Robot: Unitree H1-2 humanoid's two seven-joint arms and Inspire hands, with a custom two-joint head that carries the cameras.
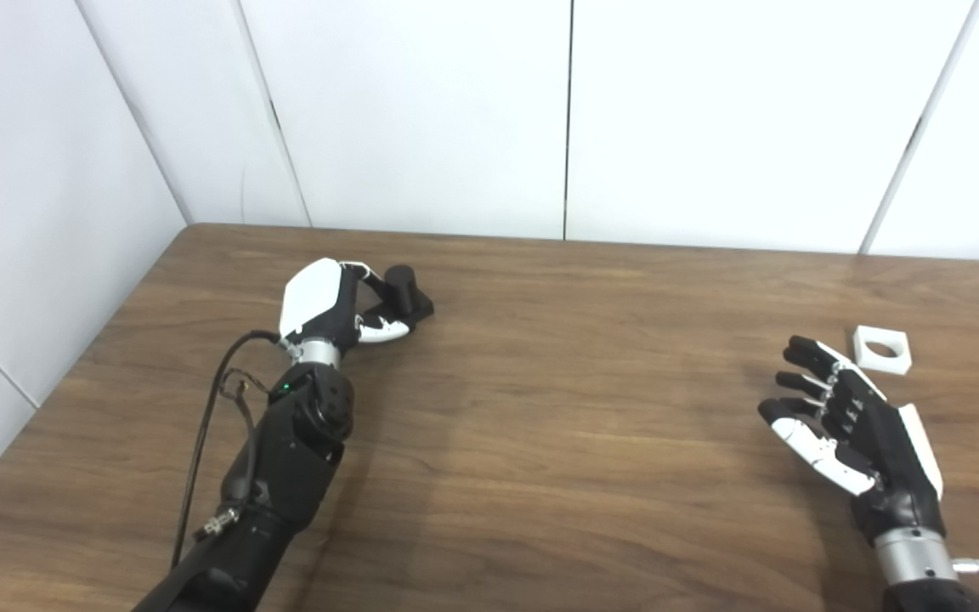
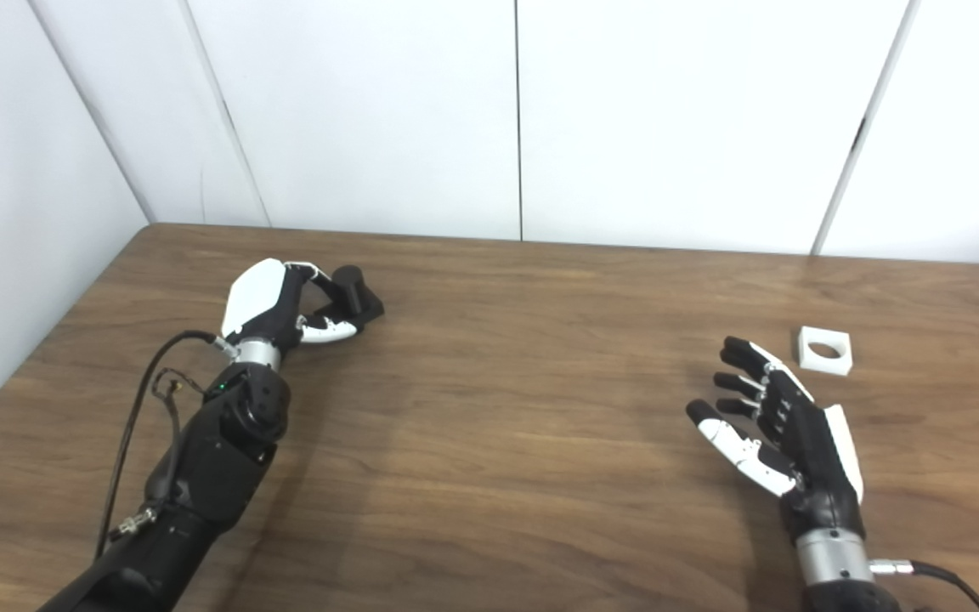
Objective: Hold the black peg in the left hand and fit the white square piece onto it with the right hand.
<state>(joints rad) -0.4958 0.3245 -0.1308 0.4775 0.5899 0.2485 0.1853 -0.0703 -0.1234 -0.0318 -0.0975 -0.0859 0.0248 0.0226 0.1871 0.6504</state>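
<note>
The robot's left hand (image 1: 328, 304), its white back turned up, curls its black fingers around a short black cylindrical peg on a dark base (image 1: 404, 293) at the far left of the brown wood-grain table (image 1: 557, 442). The peg stands upright with its base apparently on the tabletop; the fingers wrap it from the near side, though from here it is hard to say how firmly they bear on it or whether it has left the surface at all. Across the table the right hand (image 1: 846, 425) hangs with palm half turned inward and fingers spread wide, holding nothing. Just beyond its fingertips, near but apart, lies the white square plastic piece with a round hole through its middle (image 1: 882, 349), flat on the wood and untouched. By the look of it the job is barely begun: the left hand's grasp on the peg is the one step under way, perhaps complete. Still to come are the right hand's reach and pinch on the square piece, the lift, the carry across the wide bare stretch of wood between the two hands, and the lining-up of hole over peg. White wall panels (image 1: 421, 110) close the scene behind
</note>
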